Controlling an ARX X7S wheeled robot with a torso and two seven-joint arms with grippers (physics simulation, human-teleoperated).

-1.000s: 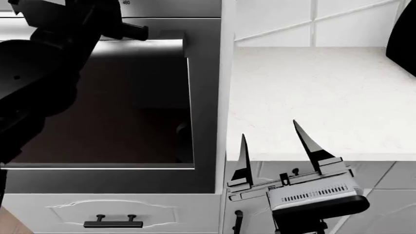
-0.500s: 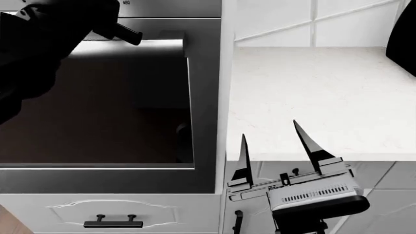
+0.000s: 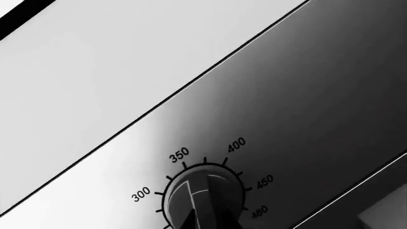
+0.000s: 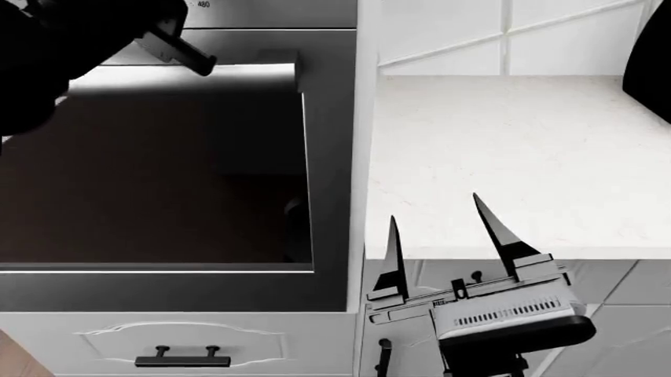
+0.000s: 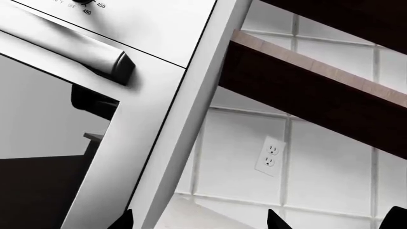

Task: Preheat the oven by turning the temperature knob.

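Head view: the oven [image 4: 178,173] is seen up and to the left of the right pincer [image 4: 445,236], whose two dark tapered fingers are held apart over the front edge of the white bench [image 4: 514,141]. The oven is shown as a dark glossy glass door set in a silver-grey metal frame, with the end of its silver bar handle [image 4: 278,71] lying along the door's upper edge and a printed "480" just readable on the panel above. The left pincer [image 4: 173,47] is only partly seen as a black mass against the upper left of the oven, and whether it is apart or together cannot be told. In the left wrist view the temperature knob [image 3: 202,195] is found directly ahead of that pincer: a dark round dial with a pale pointer line, ringed by tick marks and the numbers 300, 350, 400, 450 and 480 on the brushed panel; its lower part is cut off by the frame edge, and the dark fingertips are shown in front of it. In the right wrist view the handle's rounded end [image 5: 111,64] and the frame are seen beyond the right pincer's fingertips [image 5: 127,219], with a wall outlet [image 5: 271,156] on white tiles beside the oven. A white drawer with a black handle [image 4: 184,357] is seen below the oven.
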